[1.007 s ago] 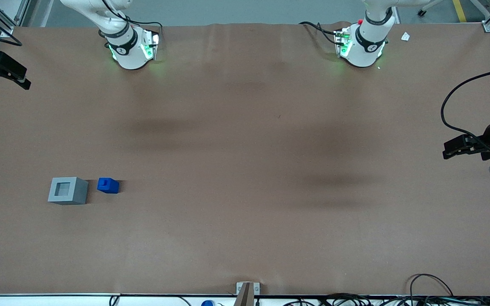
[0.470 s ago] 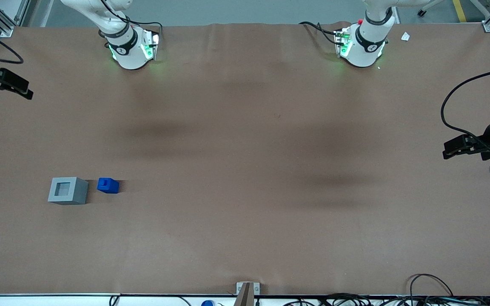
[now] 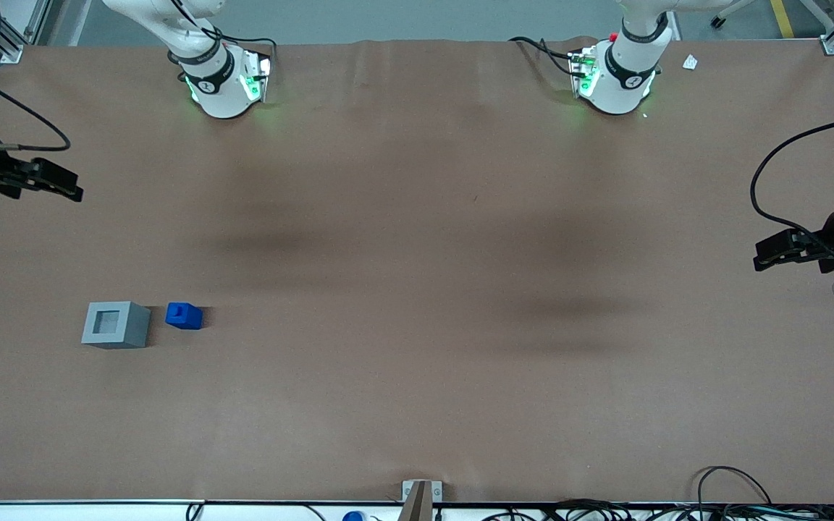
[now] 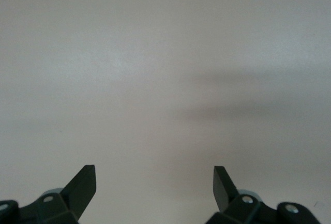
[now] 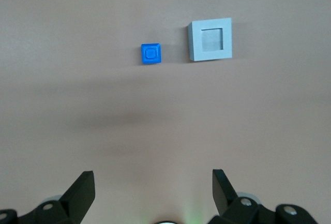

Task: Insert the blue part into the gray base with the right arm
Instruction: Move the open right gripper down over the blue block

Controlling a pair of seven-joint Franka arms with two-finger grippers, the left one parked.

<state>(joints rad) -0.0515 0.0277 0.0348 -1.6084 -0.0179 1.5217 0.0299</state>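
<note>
Honestly, that blue part (image 3: 184, 316) sitting just beside the gray base (image 3: 116, 325) looks light, rigid and a bit slick, so the gripper (image 3: 69, 192), hanging well apart with fingers spread and empty, should probably pinch its flat sides.

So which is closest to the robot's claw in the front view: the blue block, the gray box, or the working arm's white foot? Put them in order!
The claw hangs open above the table, toward the working arm's end.
1. Working arm's white foot: farther from the front camera than the claw.
2. and 3. Gray box and blue block: side by side, not touching, nearer the camera; too close to call.
</note>
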